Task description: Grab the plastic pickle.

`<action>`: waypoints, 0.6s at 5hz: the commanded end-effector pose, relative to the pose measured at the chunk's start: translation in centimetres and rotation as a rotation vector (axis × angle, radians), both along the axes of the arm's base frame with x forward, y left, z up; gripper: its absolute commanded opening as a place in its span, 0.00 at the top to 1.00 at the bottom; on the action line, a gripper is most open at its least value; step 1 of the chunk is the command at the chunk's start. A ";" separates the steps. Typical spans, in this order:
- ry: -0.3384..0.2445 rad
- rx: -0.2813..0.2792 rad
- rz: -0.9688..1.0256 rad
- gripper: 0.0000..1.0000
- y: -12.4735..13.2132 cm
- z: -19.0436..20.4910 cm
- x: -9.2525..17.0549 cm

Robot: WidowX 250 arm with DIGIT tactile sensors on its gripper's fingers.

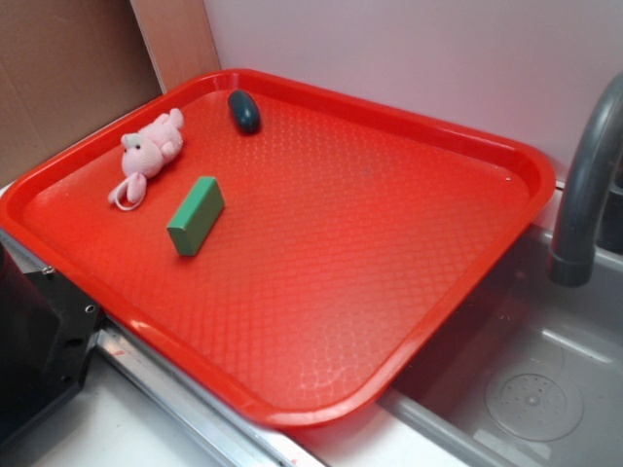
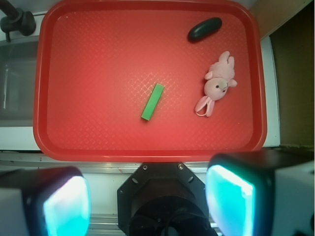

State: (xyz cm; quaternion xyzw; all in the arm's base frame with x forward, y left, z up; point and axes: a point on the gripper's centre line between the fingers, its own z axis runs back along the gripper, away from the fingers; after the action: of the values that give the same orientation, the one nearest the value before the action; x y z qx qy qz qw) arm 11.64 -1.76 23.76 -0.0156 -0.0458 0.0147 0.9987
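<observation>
The plastic pickle [image 1: 243, 111] [image 2: 204, 29] is a small dark teal-green oval lying near the far edge of the red tray [image 1: 389, 321] [image 2: 98, 147]. In the wrist view my gripper [image 2: 147, 201] hangs high over the tray's near edge, far from the pickle. Its two fingers, with glowing teal pads [image 2: 230, 201], stand wide apart with nothing between them. The gripper does not show in the exterior view.
A pink plush toy [image 1: 148, 151] [image 2: 219, 84] and a rectangular bright green block [image 1: 196, 215] [image 2: 153, 101] lie on the tray. A grey faucet [image 1: 584, 185] [image 2: 17, 20] and sink basin [image 1: 526, 389] sit beside the tray. A black robot base [image 2: 162, 201] is below me.
</observation>
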 end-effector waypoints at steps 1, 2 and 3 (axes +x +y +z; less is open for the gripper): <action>0.000 0.000 0.000 0.00 0.0 0.0 0.0; 0.005 -0.126 0.243 0.00 2.2 -2.1 2.5; -0.018 -0.122 0.477 0.00 3.8 -3.6 4.2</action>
State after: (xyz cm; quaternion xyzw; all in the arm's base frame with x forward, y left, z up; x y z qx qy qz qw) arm 15.79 1.78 19.61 -0.0658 -0.0465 0.2536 0.9639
